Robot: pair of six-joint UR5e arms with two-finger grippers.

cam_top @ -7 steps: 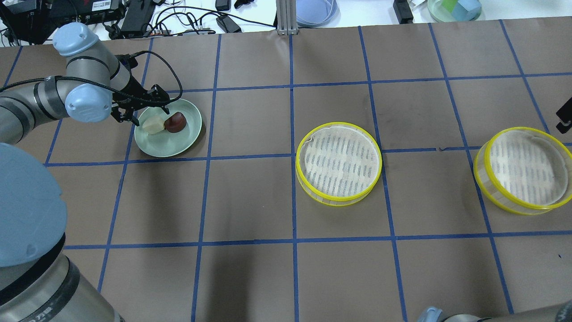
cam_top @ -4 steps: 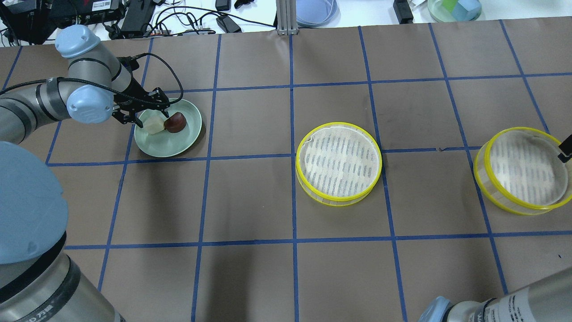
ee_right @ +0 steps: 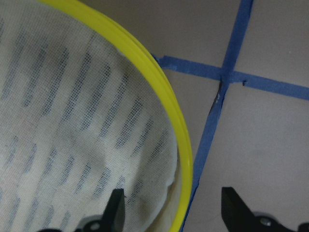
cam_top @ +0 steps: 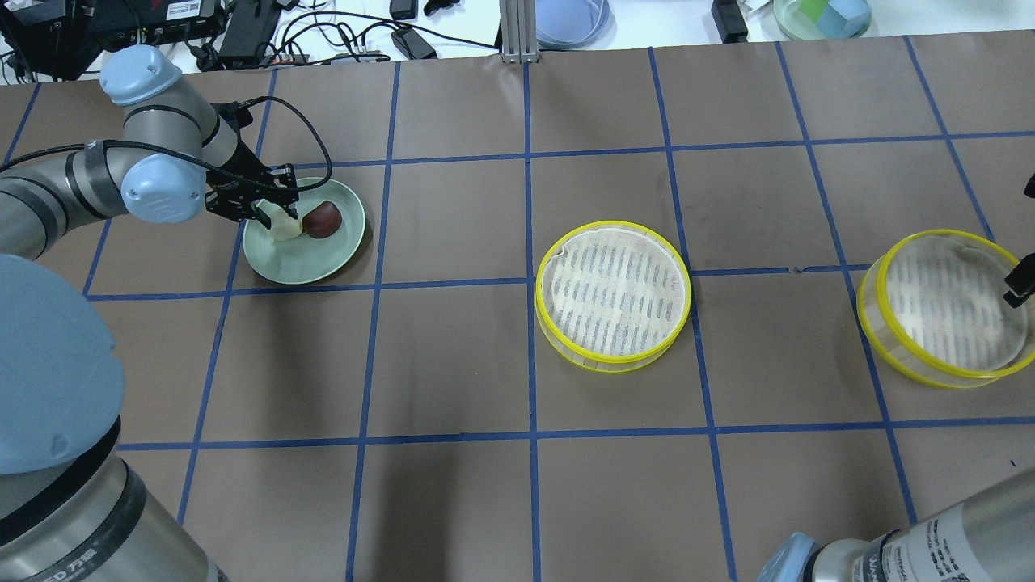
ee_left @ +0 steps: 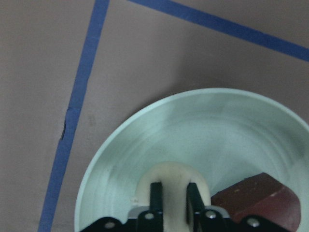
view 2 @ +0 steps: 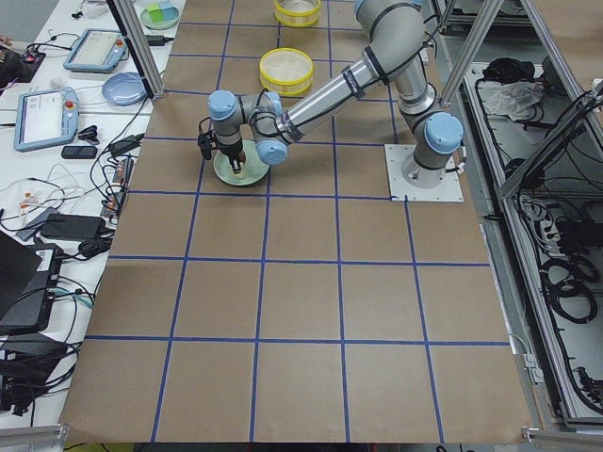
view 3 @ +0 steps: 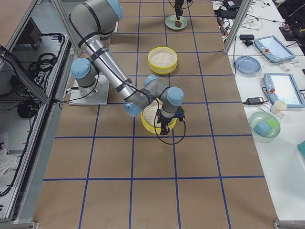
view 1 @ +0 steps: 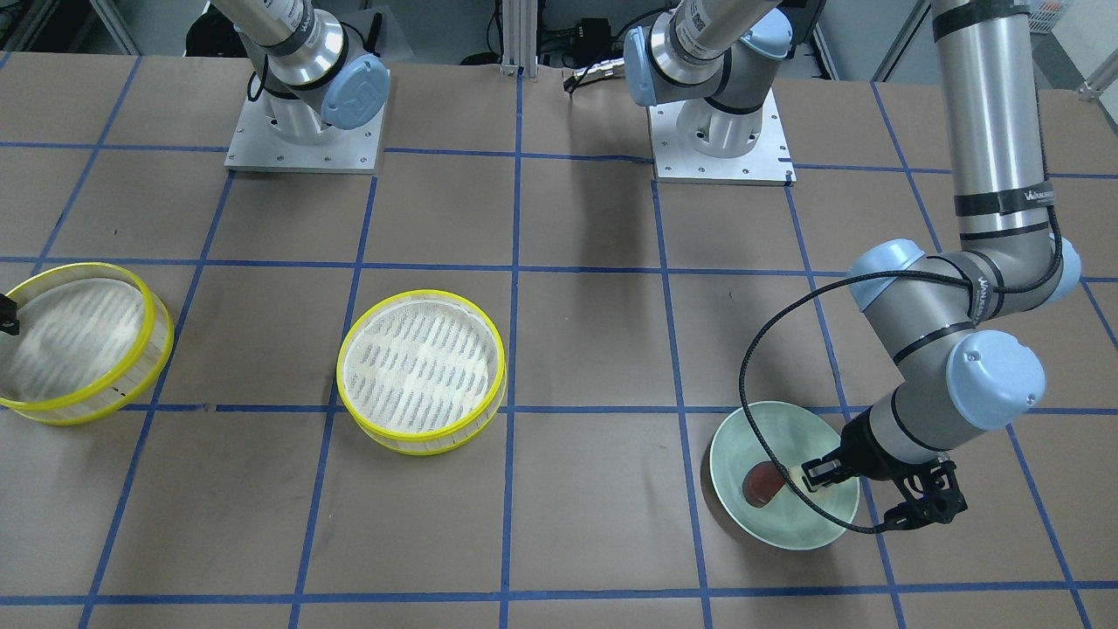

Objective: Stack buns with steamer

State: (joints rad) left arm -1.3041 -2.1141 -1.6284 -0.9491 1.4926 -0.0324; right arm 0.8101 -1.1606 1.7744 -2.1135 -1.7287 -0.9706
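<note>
A cream-white bun (cam_top: pixel 283 231) and a dark reddish-brown bun (cam_top: pixel 323 220) lie side by side on a pale green plate (cam_top: pixel 311 265) at the left. My left gripper (cam_top: pixel 275 217) is down in the plate, shut on the cream-white bun (ee_left: pixel 169 175); the brown bun (ee_left: pixel 263 200) touches its side. Two yellow-rimmed steamers with cloth liners stand empty: one in the middle (cam_top: pixel 538 299), one at the right (cam_top: pixel 863 315). My right gripper (ee_right: pixel 174 208) is open, its jaws astride the right steamer's rim (ee_right: pixel 179 140).
Cables, a blue dish (cam_top: pixel 570 20) and a green bowl with blocks (cam_top: pixel 821 16) lie beyond the table's far edge. Both arm bases (view 1: pixel 301 148) stand at the robot's side. Blue tape lines grid the brown table.
My left gripper closed on the cream-white bun. My right gripper came in over the right steamer's outer rim and settled lower there.
</note>
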